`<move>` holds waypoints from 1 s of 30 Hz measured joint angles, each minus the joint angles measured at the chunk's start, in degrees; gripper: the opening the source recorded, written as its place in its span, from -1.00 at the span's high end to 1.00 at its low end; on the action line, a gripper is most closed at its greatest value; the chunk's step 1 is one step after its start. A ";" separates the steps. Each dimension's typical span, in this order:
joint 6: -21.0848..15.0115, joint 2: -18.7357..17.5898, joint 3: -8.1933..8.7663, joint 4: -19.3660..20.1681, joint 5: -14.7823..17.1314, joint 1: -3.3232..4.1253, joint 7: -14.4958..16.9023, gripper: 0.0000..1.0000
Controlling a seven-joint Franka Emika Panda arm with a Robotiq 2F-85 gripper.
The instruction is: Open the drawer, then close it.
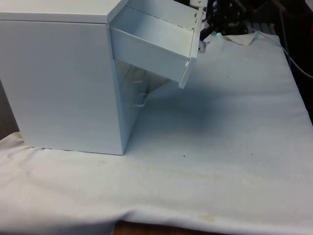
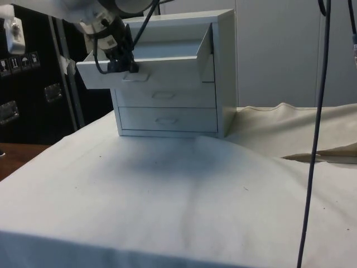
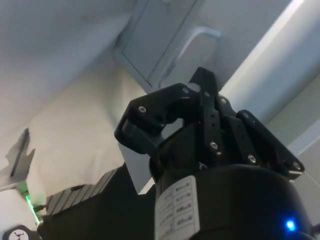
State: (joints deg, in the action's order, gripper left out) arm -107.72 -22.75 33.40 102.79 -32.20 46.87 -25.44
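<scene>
White painted board makes up the small chest of drawers [image 2: 173, 72] standing on the cloth-covered counter [image 1: 220, 147], and its top drawer [image 2: 148, 70] is pulled far out and sagging, front edge tipped downward in the front view. The two lower drawers [image 2: 164, 106] sit shut. The black two-finger gripper [image 2: 122, 60] is at the drawer's front, at the flat white handle [image 2: 135, 75]; in the wrist view its fingers [image 3: 205, 107] appear drawn close together, though I cannot tell whether they actually pinch the handle.

The opening looks done, so the step in hand is probably the closing. Because the drawer droops, a straight horizontal push risks jamming it against the frame or shoving the whole light chest across the cloth. Better to lift the front slightly until the drawer is level with its opening, then push slowly along the runners, squarely through the middle of the front.
</scene>
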 measured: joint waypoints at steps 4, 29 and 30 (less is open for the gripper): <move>1.03 0.74 0.06 0.11 -1.72 0.06 0.11 1.00; 1.60 3.95 2.69 1.66 -3.95 -0.52 3.32 1.00; 1.60 4.07 3.15 1.72 -3.95 -0.52 3.72 1.00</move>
State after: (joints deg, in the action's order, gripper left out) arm -106.11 -18.68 36.55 104.51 -36.15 46.35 -21.72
